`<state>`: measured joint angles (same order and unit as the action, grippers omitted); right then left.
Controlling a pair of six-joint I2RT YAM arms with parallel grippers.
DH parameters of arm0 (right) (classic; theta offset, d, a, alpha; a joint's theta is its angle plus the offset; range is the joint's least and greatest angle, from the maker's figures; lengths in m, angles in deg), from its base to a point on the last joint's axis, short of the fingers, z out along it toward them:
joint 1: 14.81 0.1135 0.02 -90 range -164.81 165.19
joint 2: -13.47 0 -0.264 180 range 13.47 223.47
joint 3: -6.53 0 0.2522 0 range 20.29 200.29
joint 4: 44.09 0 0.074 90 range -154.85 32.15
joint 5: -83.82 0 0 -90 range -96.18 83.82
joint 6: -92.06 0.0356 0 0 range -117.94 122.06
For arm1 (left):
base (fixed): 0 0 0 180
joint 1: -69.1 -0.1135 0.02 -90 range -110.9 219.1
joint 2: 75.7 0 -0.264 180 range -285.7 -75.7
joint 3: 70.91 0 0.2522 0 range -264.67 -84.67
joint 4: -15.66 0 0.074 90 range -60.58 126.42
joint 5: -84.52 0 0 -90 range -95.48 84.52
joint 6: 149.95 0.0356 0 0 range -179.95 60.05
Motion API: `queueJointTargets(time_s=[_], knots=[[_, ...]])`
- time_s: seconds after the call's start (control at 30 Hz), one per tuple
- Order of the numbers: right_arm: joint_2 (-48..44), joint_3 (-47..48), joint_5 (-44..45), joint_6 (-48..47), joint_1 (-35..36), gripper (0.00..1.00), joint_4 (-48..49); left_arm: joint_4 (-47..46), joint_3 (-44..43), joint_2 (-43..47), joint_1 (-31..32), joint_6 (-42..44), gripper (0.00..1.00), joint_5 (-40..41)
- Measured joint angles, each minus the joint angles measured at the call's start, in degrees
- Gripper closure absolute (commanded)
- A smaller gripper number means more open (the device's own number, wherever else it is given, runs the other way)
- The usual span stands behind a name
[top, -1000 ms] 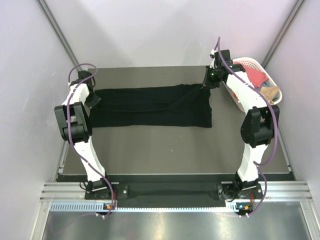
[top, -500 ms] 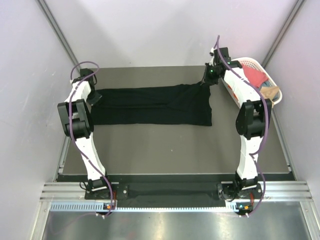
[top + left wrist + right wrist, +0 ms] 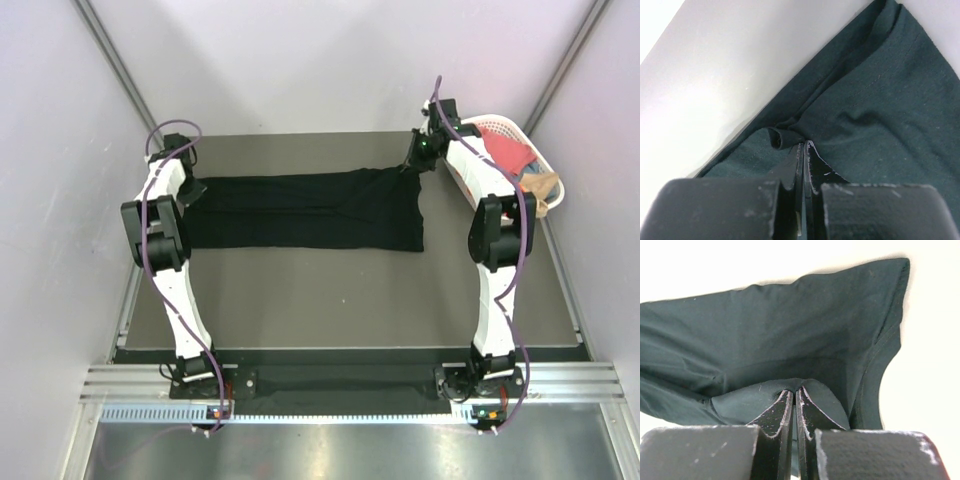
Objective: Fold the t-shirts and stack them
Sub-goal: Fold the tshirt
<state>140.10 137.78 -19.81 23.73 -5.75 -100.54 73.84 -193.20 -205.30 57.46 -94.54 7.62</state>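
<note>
My left hand (image 3: 804, 146) and right hand (image 3: 794, 391) each pinch shut on a far corner of the black t-shirt (image 3: 300, 212), soft matte hemmed knit lying as a long wrinkled band across the far tabletop (image 3: 340, 300); mid-fold I'd say, next: lay both corners down at its far edge and let go.

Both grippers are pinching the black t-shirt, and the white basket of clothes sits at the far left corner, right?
Not quite: the top external view shows the white basket at the far right corner. The left gripper and right gripper do pinch the black t-shirt.
</note>
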Motion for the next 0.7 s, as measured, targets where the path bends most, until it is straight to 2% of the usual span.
queueJointTargets(time_s=[0.4, 0.47, 0.5, 0.53, 0.7], knots=[[4.39, 3.06, -1.97, 2.84, -0.74, 0.98, 2.62, 0.37, -1.86, -1.95, 0.07, 0.02, 1.00, -0.15], [4.55, 3.06, -2.14, 3.26, -0.74, 0.98, 2.95, 0.42, -1.90, -1.95, 0.11, 0.04, 0.96, -0.15], [4.55, 3.06, -2.23, 3.45, -0.76, 0.98, 3.17, 0.44, -1.92, -1.95, 0.11, 0.09, 0.92, -0.13], [4.55, 3.06, -2.38, 3.67, -0.81, 0.98, 3.56, 0.46, -1.92, -1.95, 0.13, 0.15, 0.84, -0.11], [5.27, 3.41, -2.99, 4.55, -1.16, 0.97, 5.42, 0.44, -1.95, -1.95, 0.13, 0.55, 0.68, 0.26]])
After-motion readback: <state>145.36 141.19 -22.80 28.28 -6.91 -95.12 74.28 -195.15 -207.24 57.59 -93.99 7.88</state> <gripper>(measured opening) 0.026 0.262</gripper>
